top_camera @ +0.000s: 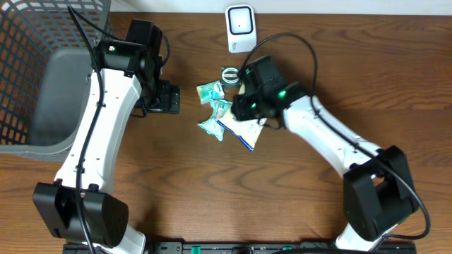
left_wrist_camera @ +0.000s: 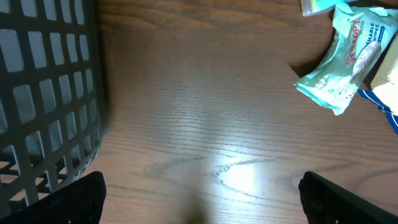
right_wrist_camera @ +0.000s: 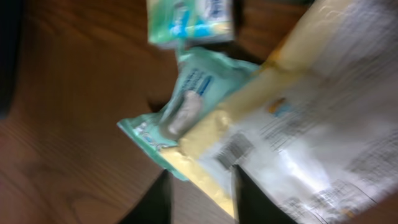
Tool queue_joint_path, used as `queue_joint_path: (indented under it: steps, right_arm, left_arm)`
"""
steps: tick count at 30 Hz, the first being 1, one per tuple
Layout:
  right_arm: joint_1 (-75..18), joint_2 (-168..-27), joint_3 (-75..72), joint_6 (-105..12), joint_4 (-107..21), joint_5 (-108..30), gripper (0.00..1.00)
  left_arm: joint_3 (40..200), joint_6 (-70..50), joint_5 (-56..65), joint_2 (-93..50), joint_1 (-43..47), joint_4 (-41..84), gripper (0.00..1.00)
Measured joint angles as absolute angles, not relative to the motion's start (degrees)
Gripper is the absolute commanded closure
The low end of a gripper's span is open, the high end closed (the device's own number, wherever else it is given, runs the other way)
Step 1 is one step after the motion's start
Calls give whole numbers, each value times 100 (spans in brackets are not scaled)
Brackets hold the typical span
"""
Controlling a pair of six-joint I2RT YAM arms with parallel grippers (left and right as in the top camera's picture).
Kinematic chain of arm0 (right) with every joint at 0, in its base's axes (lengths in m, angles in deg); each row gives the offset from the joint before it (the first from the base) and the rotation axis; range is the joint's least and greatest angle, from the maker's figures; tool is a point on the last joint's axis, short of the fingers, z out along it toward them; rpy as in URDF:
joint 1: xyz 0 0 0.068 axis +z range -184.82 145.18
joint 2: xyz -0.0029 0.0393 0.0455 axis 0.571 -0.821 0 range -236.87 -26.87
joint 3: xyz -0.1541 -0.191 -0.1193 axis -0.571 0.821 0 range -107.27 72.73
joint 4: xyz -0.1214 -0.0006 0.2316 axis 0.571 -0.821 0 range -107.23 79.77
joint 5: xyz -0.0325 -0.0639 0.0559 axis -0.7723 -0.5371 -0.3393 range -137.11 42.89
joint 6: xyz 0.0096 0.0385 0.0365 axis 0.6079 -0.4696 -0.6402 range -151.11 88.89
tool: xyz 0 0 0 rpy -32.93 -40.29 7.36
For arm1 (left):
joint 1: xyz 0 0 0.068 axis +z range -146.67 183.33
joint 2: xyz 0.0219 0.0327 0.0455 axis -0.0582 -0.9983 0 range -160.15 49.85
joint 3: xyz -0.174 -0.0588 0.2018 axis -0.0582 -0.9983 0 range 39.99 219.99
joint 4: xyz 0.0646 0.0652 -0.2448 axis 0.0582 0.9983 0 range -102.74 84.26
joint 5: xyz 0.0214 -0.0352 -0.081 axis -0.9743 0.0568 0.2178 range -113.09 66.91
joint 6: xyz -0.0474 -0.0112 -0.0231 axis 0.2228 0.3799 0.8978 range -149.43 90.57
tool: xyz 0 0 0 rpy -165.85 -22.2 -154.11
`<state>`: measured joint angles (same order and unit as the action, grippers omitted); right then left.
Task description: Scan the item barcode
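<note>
A white packet with yellow and blue edges (top_camera: 245, 132) lies on the table, its printed side and a barcode (right_wrist_camera: 233, 149) facing the right wrist camera. My right gripper (top_camera: 241, 107) hovers at its upper corner. In the blurred right wrist view the gripper (right_wrist_camera: 201, 173) has its fingers a little apart, with the packet's yellow edge (right_wrist_camera: 205, 134) at the gap and nothing clamped. The white scanner (top_camera: 240, 28) stands at the table's far edge. My left gripper (top_camera: 168, 97) is wide open over bare wood (left_wrist_camera: 200, 186), left of the pile.
Teal wipes packs (top_camera: 214, 121) (left_wrist_camera: 342, 62) (right_wrist_camera: 193, 99) lie against the packet. A smaller pack (top_camera: 210, 91) (right_wrist_camera: 189, 18) and a square dark box sit behind them. A dark wire basket (top_camera: 42, 70) (left_wrist_camera: 43, 93) fills the left side.
</note>
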<state>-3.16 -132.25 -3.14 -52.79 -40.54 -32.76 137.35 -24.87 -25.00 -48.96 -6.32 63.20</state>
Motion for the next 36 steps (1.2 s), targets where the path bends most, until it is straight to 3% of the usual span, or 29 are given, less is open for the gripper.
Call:
queue_joint_path:
  steps: [2, 5, 16, 20, 36]
  right_arm:
    - [-132, -13225, -192, -5279, -3807, -3407, 41]
    - [62, -13225, -57, -5259, -3424, -3575, 33]
    - [191, -13225, 466, -5250, -3177, -4303, 35]
    - [191, -13225, 798, -5241, -3241, -4609, 57]
    - [206, -12720, 958, -5298, -4686, -5761, 55]
  left_arm:
    - [13735, -2487, -2500, -4896, -632, 6320, 2]
    - [13735, -2487, -2500, -4896, -632, 6320, 2]
    - [13735, -2487, -2500, -4896, -632, 6320, 2]
    - [13735, -2487, -2500, -4896, -632, 6320, 2]
    - [13735, -2487, -2500, -4896, -632, 6320, 2]
